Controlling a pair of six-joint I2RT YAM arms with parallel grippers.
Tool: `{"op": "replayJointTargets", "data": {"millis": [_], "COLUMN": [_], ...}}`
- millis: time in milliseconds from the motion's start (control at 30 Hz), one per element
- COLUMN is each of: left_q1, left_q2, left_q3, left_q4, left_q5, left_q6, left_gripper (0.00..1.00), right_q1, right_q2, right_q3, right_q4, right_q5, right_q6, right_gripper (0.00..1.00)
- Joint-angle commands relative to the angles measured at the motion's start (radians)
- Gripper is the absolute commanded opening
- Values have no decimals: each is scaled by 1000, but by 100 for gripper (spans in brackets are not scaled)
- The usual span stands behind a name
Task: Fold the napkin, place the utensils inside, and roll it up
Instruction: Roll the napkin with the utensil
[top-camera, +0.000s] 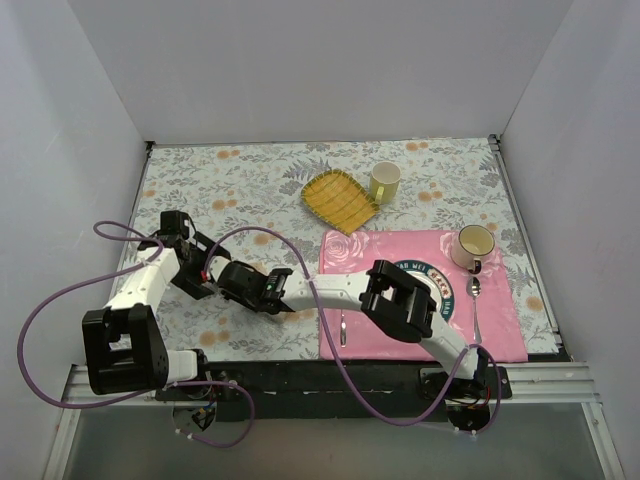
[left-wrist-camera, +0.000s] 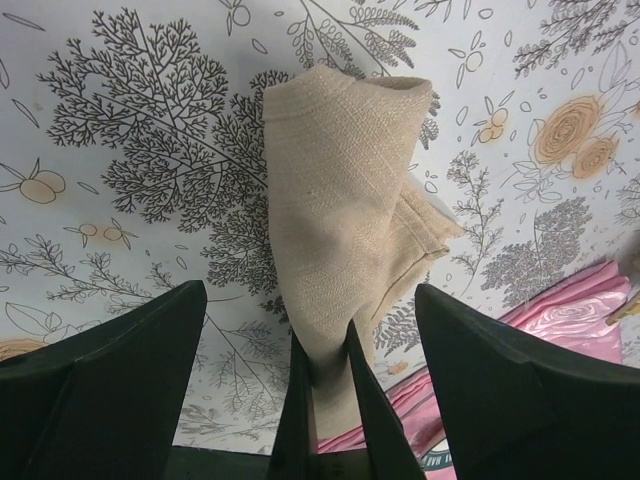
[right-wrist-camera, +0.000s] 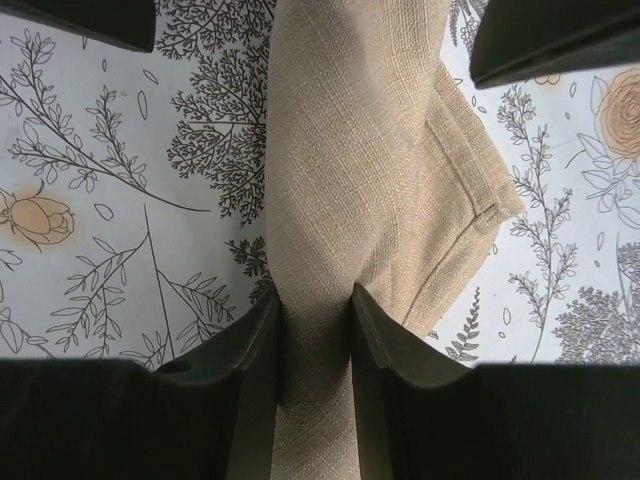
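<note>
The beige napkin (left-wrist-camera: 340, 200) lies bunched on the floral tablecloth, one hemmed corner folded out to the right (right-wrist-camera: 470, 190). My right gripper (right-wrist-camera: 313, 295) is shut on the napkin's narrow neck. Its two slim fingers (left-wrist-camera: 295, 420) show at the bottom centre of the left wrist view. My left gripper (left-wrist-camera: 308, 288) is open, its wide fingers (right-wrist-camera: 560, 40) straddling the napkin without touching it. In the top view both grippers meet at centre left (top-camera: 255, 283) and hide the napkin. A silver spoon (top-camera: 475, 305) and another utensil (top-camera: 342, 328) lie on the pink placemat (top-camera: 400, 250).
A plate (top-camera: 450, 290) on the placemat is mostly covered by my right arm. A cream mug (top-camera: 474, 245) stands on the mat's far right. A yellow checked cloth (top-camera: 340, 198) and a pale green mug (top-camera: 385, 180) sit farther back. White walls enclose the table.
</note>
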Motion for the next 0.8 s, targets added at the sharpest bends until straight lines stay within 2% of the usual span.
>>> {"op": "replayJointTargets", "data": {"millis": [0,167,200,300,533,600,667,767], "left_q1": [2,2,2,0,-10,-15,-29,-43], "left_q2": [-50,-7,0,8,57,101,123,171], "left_q3": [-23,-28,-28,-40,-80,-81,-80,-68], "left_q4": [-10,44,53,83,172,197,215,245], "left_q5": [28,118,128,164,212,218,214,197], "left_q6": [28,72,72,75,58,52,46,38], "left_gripper": [86,85,85,84,80,78,76,68], "right_q1": [-54,-149,-166,-223,-313,-326,-340,-346], "right_q2": [6,-71,-85,-97,-80,-68,-53,-27], "right_q3": [-20,-169,-192,-287,-457,-499,-522,-534], "right_q4": [21,171,203,347,697,853,902,976], "right_q5": [-110,-421,-472,-691,-932,-984,-1011,-1052], "right_q6": [145,358,389,523,782,884,920,969], "right_gripper": [34,28,22,13,10,10,10,11]}}
